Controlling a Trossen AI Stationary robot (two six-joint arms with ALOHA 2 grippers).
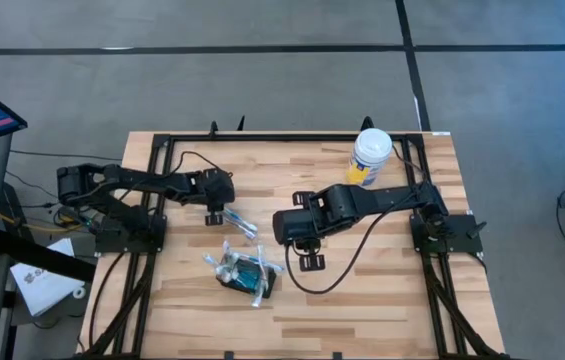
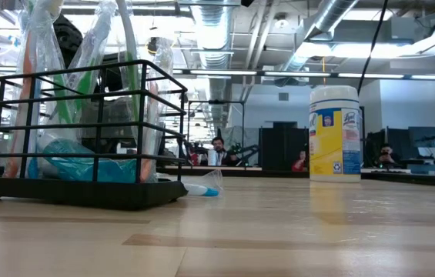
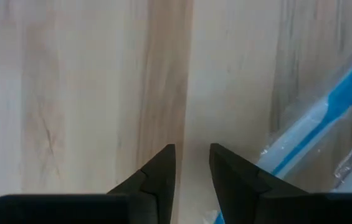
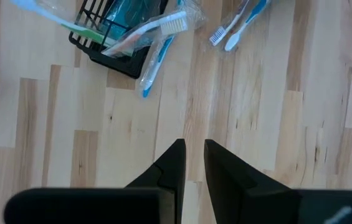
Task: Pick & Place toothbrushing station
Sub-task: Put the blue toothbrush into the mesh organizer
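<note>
left end effector (image 1: 214,216): parted slightly, nothing gripped, beside wrapped toothbrush (image 1: 243,224) | toothbrushing station (image 1: 245,275): rests on bench (image 1: 382,290), brushes partly loaded, two loose ones left | right end effector (image 1: 310,261): nearly closed, nothing held, near station

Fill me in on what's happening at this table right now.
Neither arm holds anything. The left gripper sits low over bare wood, fingers slightly apart, beside a wrapped blue toothbrush lying loose on the table. The right gripper hovers mid-table, fingers nearly together and empty. The black wire toothbrushing station, already stuffed with packaged toothbrushes, stands near the front edge. A wipes canister stands upright at the back right. People show in the room behind.
</note>
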